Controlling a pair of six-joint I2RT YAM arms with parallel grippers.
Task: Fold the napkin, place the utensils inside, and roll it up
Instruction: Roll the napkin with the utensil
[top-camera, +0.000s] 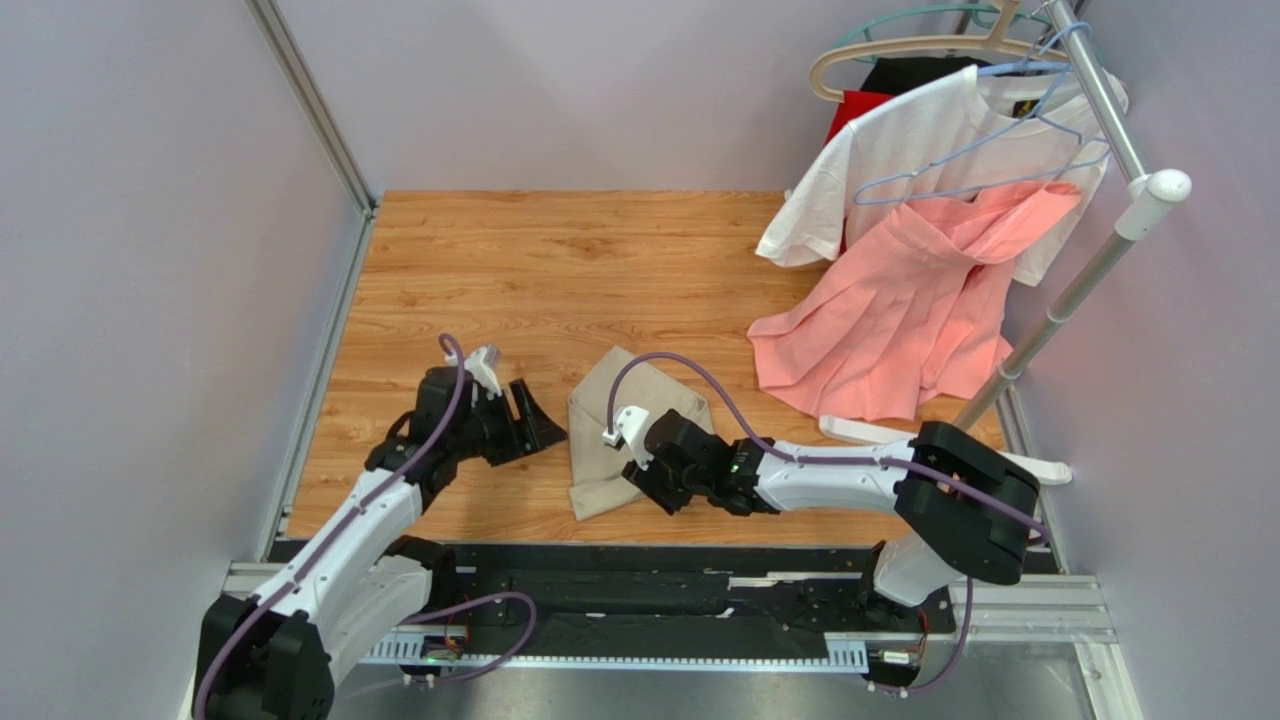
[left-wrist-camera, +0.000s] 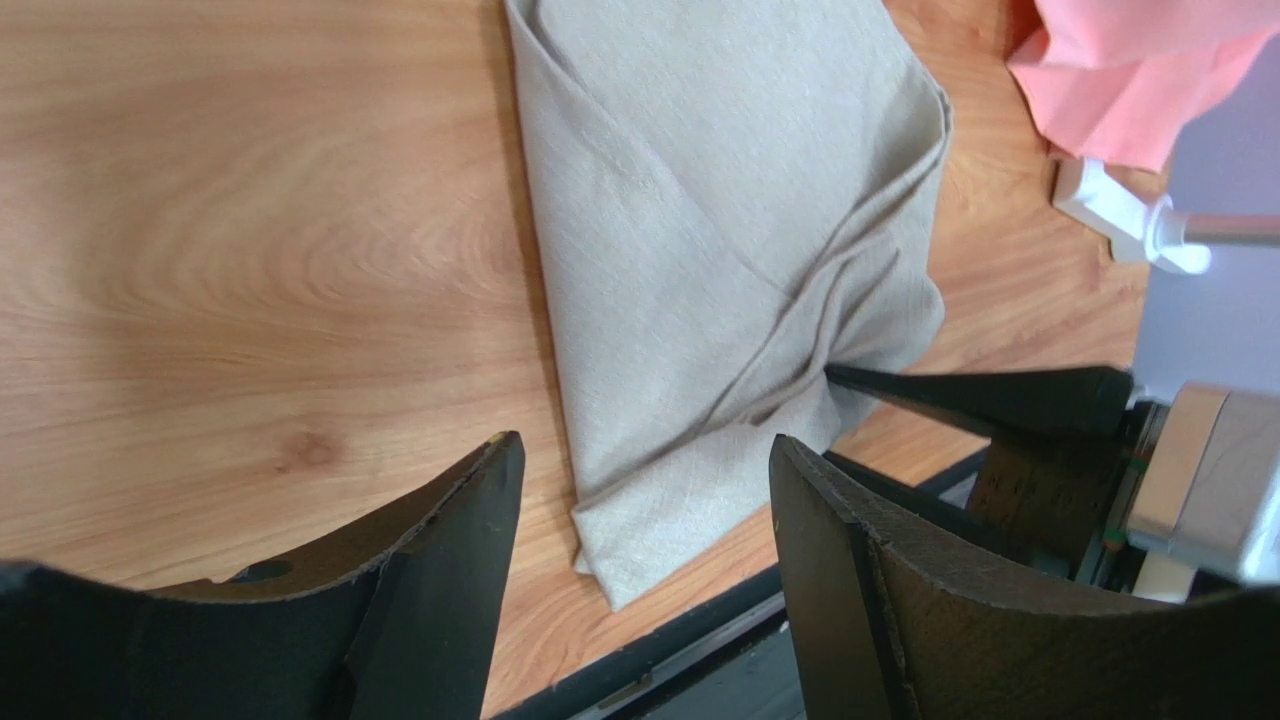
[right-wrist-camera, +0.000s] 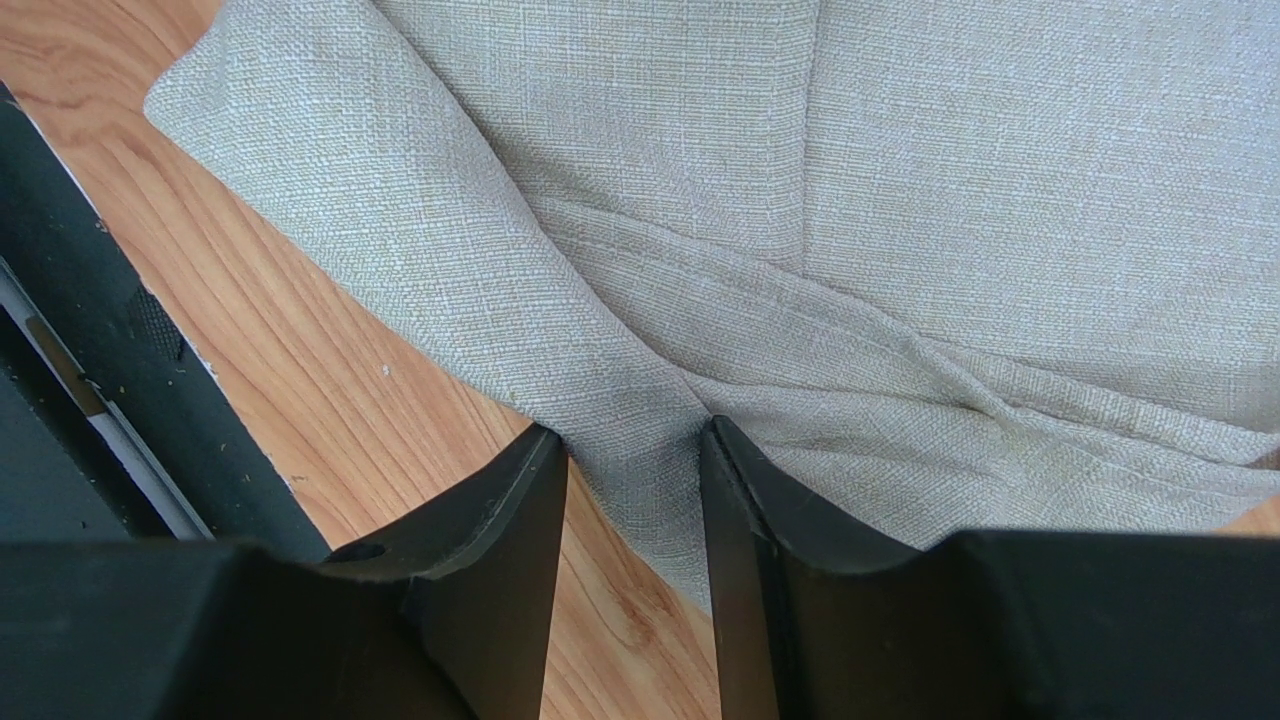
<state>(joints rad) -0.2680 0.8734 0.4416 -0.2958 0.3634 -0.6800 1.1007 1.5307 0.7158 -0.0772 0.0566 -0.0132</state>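
The beige napkin (top-camera: 631, 428) lies folded into a narrow, creased packet on the wooden table, also seen in the left wrist view (left-wrist-camera: 721, 225) and the right wrist view (right-wrist-camera: 902, 180). My left gripper (top-camera: 544, 417) hovers just left of it, open, with nothing between its fingers (left-wrist-camera: 646, 446). My right gripper (top-camera: 643, 473) is low at the napkin's near right edge; its jaws (right-wrist-camera: 634, 432) stand a little apart over the flat cloth edge and pinch nothing. One of its dark fingers (left-wrist-camera: 977, 398) touches a crease in the cloth. The utensils are out of view.
A clothes rack (top-camera: 1082, 285) stands at the right with a white T-shirt (top-camera: 917, 143) and a salmon-pink garment (top-camera: 902, 315) that drapes onto the table. A black rail (top-camera: 646, 600) runs along the near table edge. Grey walls close in both sides.
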